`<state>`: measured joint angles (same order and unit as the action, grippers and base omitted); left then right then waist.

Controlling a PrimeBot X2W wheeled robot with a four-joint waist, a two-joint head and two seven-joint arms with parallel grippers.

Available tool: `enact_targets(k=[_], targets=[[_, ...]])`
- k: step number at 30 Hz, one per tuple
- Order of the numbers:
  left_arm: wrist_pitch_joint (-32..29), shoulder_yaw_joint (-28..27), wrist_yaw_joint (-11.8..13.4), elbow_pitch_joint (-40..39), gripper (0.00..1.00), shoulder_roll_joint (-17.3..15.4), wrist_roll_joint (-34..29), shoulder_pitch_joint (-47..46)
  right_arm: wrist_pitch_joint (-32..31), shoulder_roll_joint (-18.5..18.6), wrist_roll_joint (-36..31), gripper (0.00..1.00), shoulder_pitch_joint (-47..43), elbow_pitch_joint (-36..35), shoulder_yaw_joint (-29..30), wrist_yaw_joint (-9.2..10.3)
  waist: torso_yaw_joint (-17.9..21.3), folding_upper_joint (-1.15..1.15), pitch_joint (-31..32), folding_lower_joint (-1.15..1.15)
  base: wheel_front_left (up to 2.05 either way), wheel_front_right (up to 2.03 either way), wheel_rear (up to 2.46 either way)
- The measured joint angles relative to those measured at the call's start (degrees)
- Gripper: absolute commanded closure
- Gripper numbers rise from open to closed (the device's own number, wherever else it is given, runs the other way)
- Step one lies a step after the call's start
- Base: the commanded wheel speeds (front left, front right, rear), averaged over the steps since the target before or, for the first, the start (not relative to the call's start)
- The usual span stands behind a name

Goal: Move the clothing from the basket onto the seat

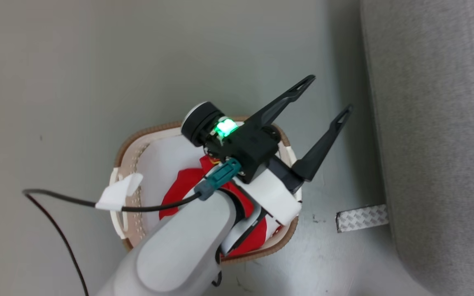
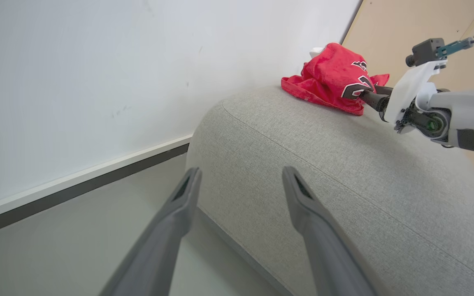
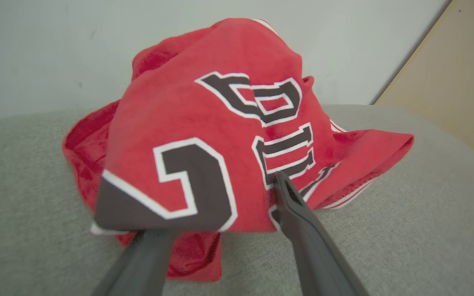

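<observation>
Clothing [image 2: 331, 74] is split between two places. One jersey [image 3: 220, 135] with black, white-edged numerals lies bunched on the seat [image 1: 438, 123], towards its far edge by the wall. One red garment [image 1: 179, 185] lies in the basket [image 1: 140, 135], partly hidden under the left forearm. The basket stands on the floor near the seat's edge.

Right hand [image 3: 216, 205]: fingers apart, at the near fold of the jersey. One fingertip [image 3: 281, 181] touches the cloth; the other is covered by it. The jersey's weight rests on the seat, not on the hand.

Left hand [image 1: 329, 93]: fingers apart, holding nothing, poised above the basket's rim on the seat side and pointing at the seat.

Progress, as judged: about halfway. The jersey is delivered. What is left is to draw the right hand clear, take the red garment out of the basket and lay it on the seat. Whether more clothing lies beneath that garment cannot be told.
</observation>
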<state>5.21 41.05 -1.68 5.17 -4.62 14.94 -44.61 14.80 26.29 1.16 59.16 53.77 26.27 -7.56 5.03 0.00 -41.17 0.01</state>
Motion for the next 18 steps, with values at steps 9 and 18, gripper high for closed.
enact_targets(k=[9, 18], targets=[[3.4, -2.5, 2.4, 2.1, 0.00, -2.6, 3.3, 7.2, 0.3, -6.6, -2.2, 0.00, -13.4, -14.1, -4.5, 0.00, 1.5, 0.00, 9.8, -0.01, 0.00, 0.00, 0.00], [8.5, -8.5, 8.0, 4.3, 0.00, -5.6, 7.0, 19.3, 0.4, -13.0, -0.9, 0.00, -28.7, -31.1, -11.4, 0.00, 1.5, 0.00, 22.1, -0.02, 0.00, 0.00, 0.00]])
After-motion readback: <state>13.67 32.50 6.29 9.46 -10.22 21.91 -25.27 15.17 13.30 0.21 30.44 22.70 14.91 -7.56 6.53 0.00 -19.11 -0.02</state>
